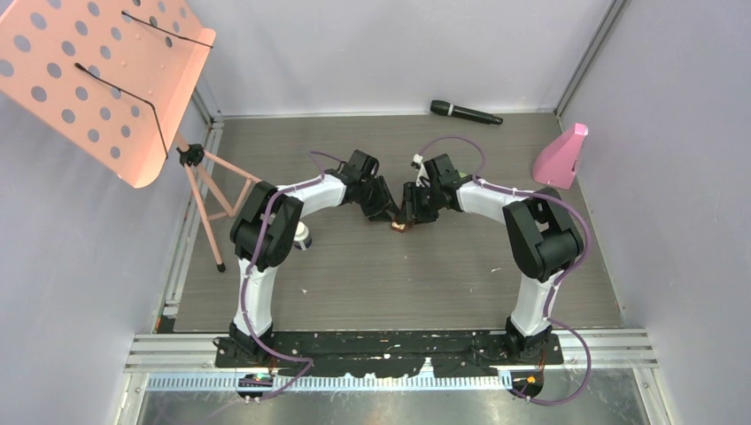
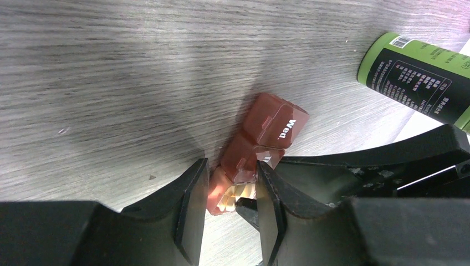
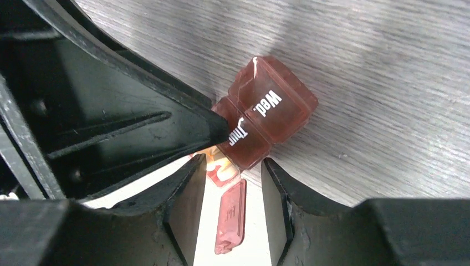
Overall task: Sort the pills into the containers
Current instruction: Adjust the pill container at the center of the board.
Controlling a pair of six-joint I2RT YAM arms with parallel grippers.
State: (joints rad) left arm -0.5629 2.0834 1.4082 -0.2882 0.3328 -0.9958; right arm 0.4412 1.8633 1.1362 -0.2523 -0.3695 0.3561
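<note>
The small brown case (image 2: pixel 275 121), with compartments marked "Wed." and "Thur", lies on the grey table (image 2: pixel 111 83). My left gripper (image 2: pixel 231 169) is part open around the case's near end, where an open compartment shows pale yellow pills (image 2: pixel 239 195). My right gripper (image 3: pixel 233 162) is open, its fingers either side of the raised lid flap (image 3: pixel 230 216) without touching it. The case (image 3: pixel 271 113) lies just beyond the right fingertips. Both grippers meet at the case (image 1: pixel 400 227) in the top view. The green-lidded bottle (image 2: pixel 421 77) lies on its side. The white bottle (image 1: pixel 303 235) is half hidden behind the left arm.
A black microphone (image 1: pixel 465 112) lies at the back. A pink object (image 1: pixel 561 156) stands at the back right. An orange perforated music stand (image 1: pixel 97 75) on a tripod stands at the left. Walls close in the table on three sides.
</note>
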